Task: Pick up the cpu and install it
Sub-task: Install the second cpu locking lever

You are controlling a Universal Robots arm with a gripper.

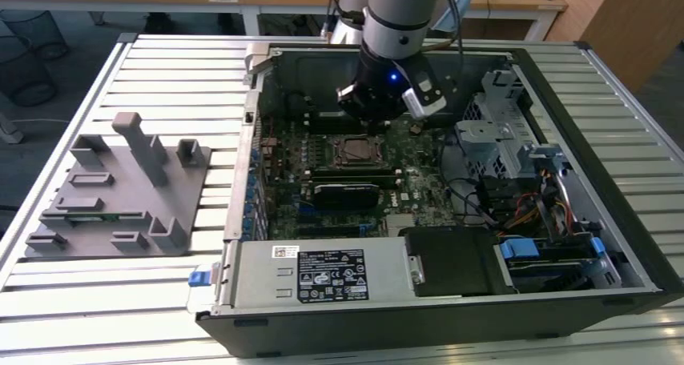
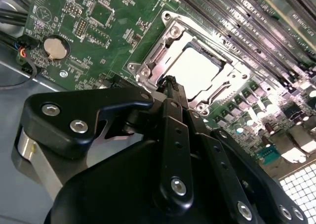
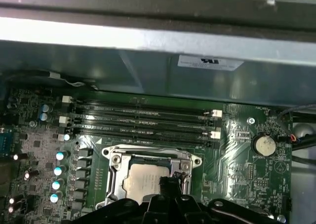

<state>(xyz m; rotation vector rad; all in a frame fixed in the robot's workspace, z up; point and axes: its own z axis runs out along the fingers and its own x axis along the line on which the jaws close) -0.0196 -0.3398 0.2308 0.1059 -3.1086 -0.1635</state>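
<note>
The cpu (image 2: 197, 68) lies flat inside the metal-framed socket (image 2: 163, 36) on the green motherboard (image 2: 98, 16), its silver top showing in both wrist views. From the exterior view the cpu (image 1: 354, 150) is a small square in the socket at the middle of the open computer case. My gripper (image 2: 171, 81) hangs just above the socket's edge, fingers pressed together with nothing between them. In the first wrist view the gripper (image 3: 169, 181) tips sit over the cpu (image 3: 140, 179) at its corner. The arm (image 1: 398, 29) comes down from the far side of the case.
A grey parts fixture (image 1: 118, 189) lies at the exterior view's left on the slatted table. The case walls (image 1: 240, 181) ring the board. Memory slots (image 3: 143, 117), a coin battery (image 3: 264, 145), a power supply (image 1: 320, 273) and a drive cage with cables (image 1: 513, 165) crowd the socket.
</note>
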